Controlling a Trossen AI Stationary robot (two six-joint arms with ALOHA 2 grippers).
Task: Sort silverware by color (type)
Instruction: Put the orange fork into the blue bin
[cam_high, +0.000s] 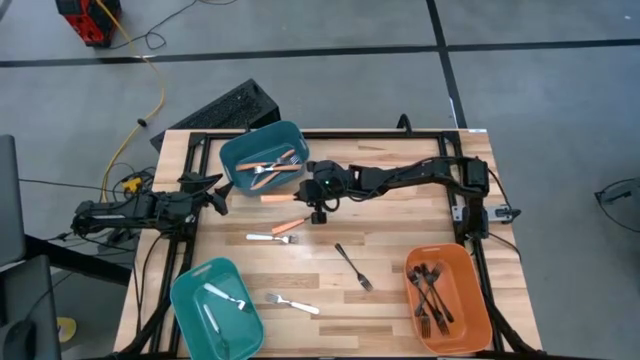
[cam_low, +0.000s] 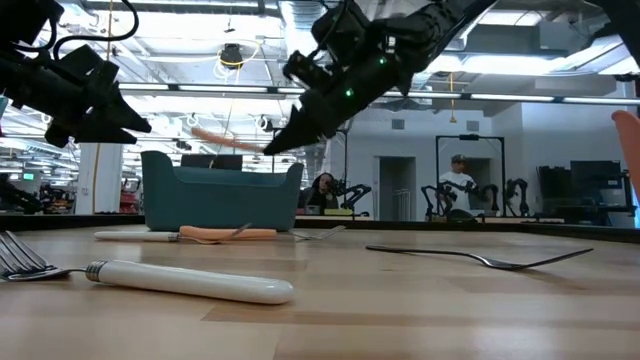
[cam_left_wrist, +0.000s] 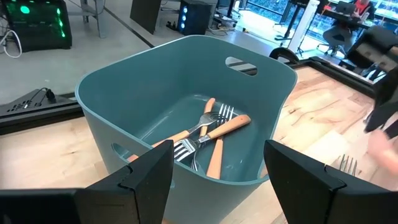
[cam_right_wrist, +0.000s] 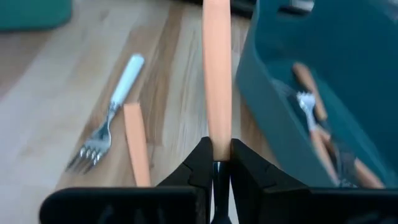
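One orange-handled fork (cam_right_wrist: 217, 68) is pinched in the right gripper (cam_high: 318, 196), and we see it held in the air, clear of the table (cam_high: 400, 250). In the right wrist view the two dark fingers are closed on the middle of the fork, and its orange handle runs straight out ahead of them. From above, that handle points from the gripper toward the left arm's side and ends just beside the near wall of the upper teal bin (cam_high: 262, 160).

That bin already holds several orange-handled forks (cam_left_wrist: 208, 134), so we judge it to be where this one belongs. The relation that matters is this: the bin lies beyond and a little to the side of the gripper, and the fork's long axis runs roughly along the bin's near wall, not over it. We would expect the fork to need carrying over the rim before release.

The right arm is the nearer one, since it already has the fork. The left gripper (cam_high: 212, 193) waits just beside the same bin with its fingers apart and nothing between them.

Still on the table we see another orange-handled fork (cam_high: 286, 227), two white-handled forks (cam_high: 262, 237) (cam_high: 292, 303) and one black fork (cam_high: 353, 266). A second teal bin (cam_high: 190, 290) holds white forks, and an orange bin (cam_high: 478, 300) holds black ones.
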